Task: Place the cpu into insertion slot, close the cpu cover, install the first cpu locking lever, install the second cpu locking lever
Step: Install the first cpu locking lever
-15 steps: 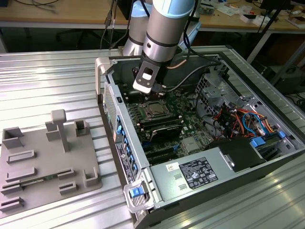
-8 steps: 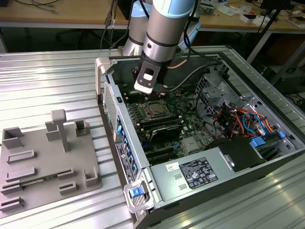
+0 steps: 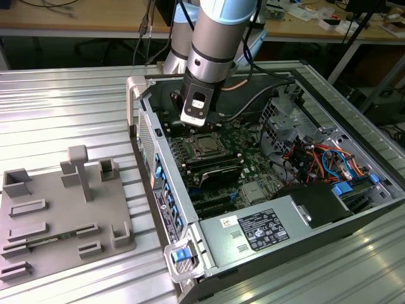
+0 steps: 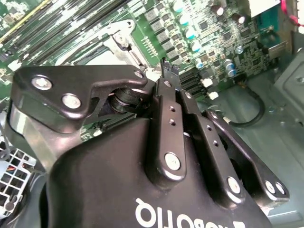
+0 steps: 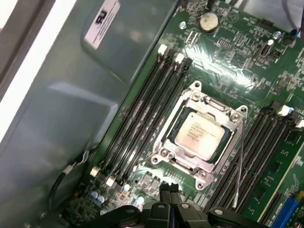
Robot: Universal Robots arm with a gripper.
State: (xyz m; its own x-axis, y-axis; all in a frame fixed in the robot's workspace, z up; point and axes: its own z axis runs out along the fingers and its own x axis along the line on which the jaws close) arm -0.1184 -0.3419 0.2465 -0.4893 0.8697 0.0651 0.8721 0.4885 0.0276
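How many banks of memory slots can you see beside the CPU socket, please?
2. One bank runs between the CPU socket and the grey chassis wall; the other bank lies on the socket's opposite side, partly out of frame, so slots may be hidden.

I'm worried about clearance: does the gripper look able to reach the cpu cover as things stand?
Probably yes: the gripper hangs close to the cpu cover, with nothing standing between them.

Clear space above cpu cover (image 5: 213,107), memory slots (image 5: 142,118) flanking
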